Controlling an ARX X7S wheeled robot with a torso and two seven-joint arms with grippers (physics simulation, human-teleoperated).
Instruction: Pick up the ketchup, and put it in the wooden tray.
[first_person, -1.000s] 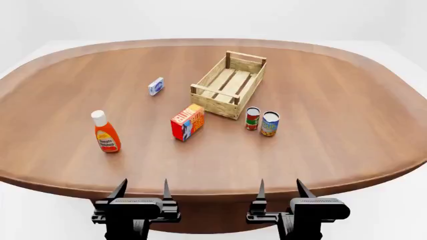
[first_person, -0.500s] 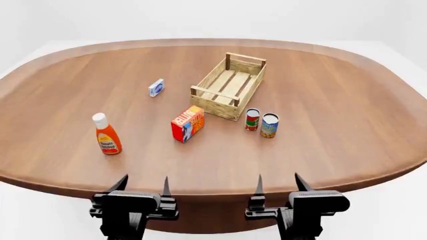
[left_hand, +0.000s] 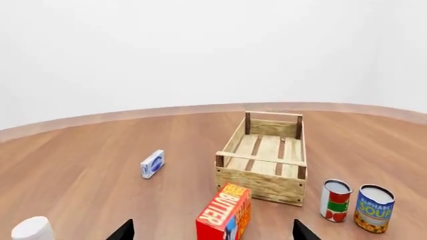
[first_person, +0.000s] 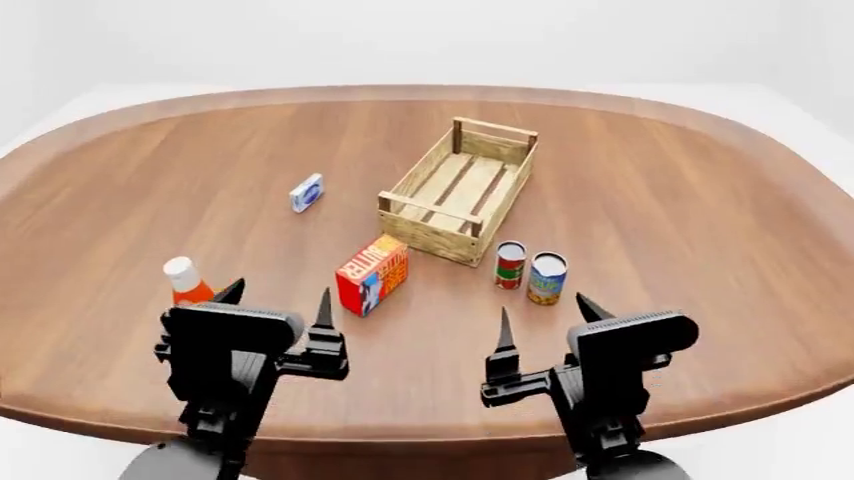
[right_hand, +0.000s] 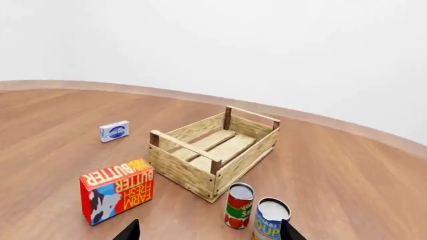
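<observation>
The ketchup stands upright at the table's front left, an orange-red bottle with a white cap. Its lower body is hidden behind my left gripper. In the left wrist view only the ketchup's cap shows, at the frame's corner. My left gripper is open with nothing held, just right of the bottle and nearer to me. The wooden tray lies mid-table with nothing in it, also seen as the tray and the tray. My right gripper is open and holds nothing, in front of the cans.
A red butter box stands between the ketchup and the tray. Two cans stand at the tray's near right corner. A small blue-white box lies left of the tray. The table's curved front edge runs just under both arms.
Both arms have risen and come forward from the table's front edge to above its surface. The left gripper now covers part of the ketchup. The objects have not moved.
</observation>
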